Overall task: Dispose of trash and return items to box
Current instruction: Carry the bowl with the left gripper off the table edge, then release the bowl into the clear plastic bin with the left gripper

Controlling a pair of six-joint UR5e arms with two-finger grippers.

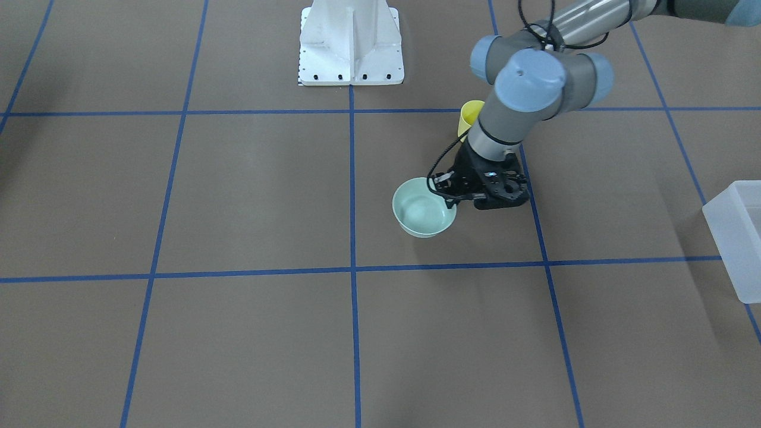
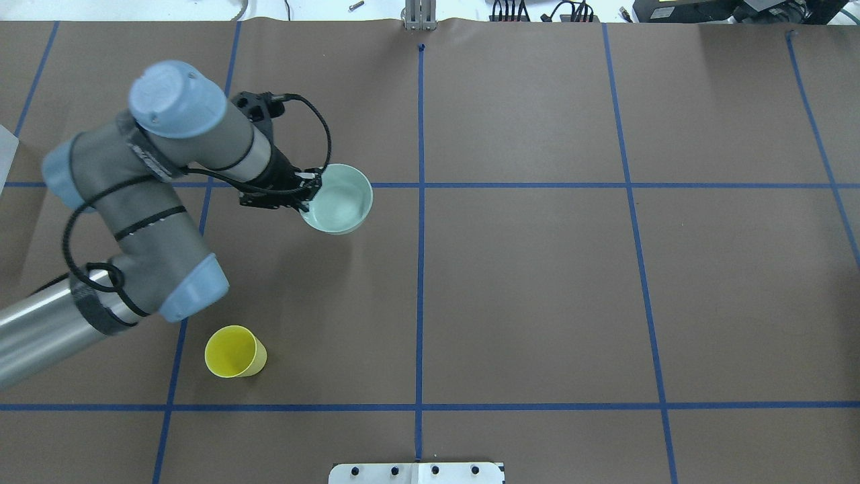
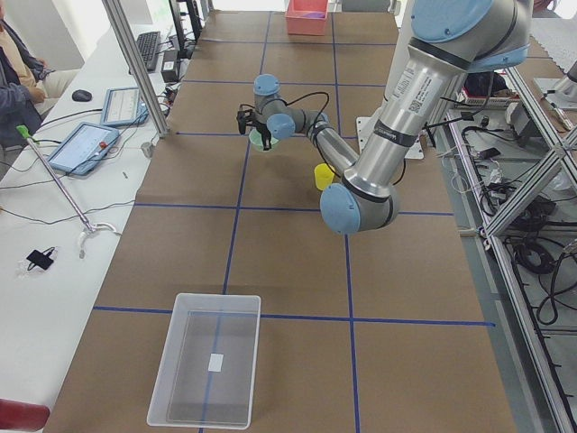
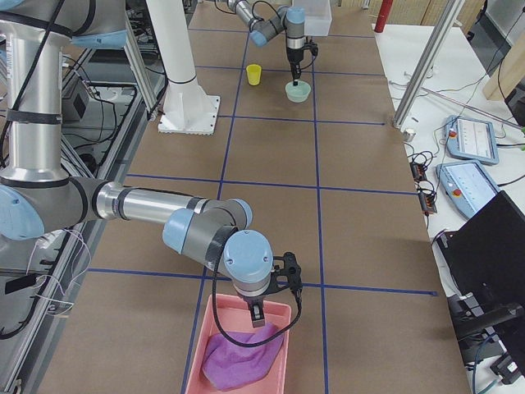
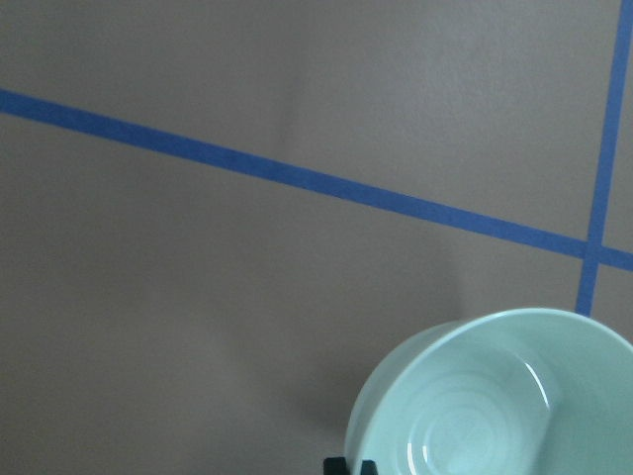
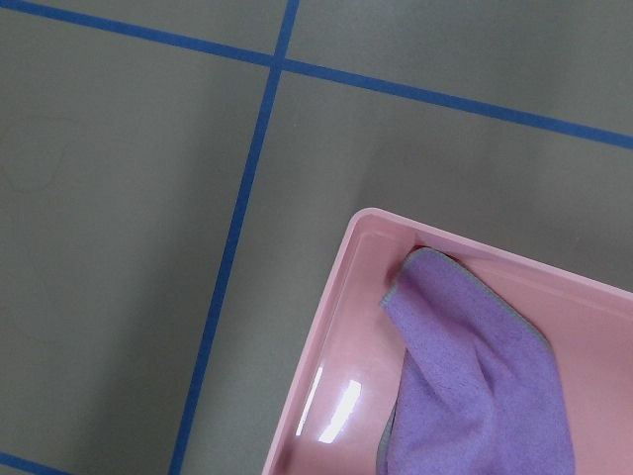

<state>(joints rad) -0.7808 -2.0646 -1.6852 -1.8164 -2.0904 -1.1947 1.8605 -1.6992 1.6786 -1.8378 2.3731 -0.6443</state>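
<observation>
The mint-green bowl (image 1: 423,209) is near the table's middle, on the robot's left half; it also shows in the overhead view (image 2: 339,199). My left gripper (image 1: 450,191) points down and is shut on the bowl's rim (image 5: 415,356) on the translucent box's side. The bowl hangs above the table. The yellow cup (image 2: 234,351) stands upright, closer to the robot base. The translucent box (image 3: 206,370) is at the table's left end, empty. My right gripper (image 4: 259,312) hangs over a pink tray; I cannot tell whether it is open or shut.
The pink tray (image 6: 336,396) at the table's right end holds a purple cloth (image 6: 475,386). The white robot base (image 1: 351,47) stands at the table's edge. The box's corner shows at the front view's right edge (image 1: 737,238). Blue tape lines grid the brown table.
</observation>
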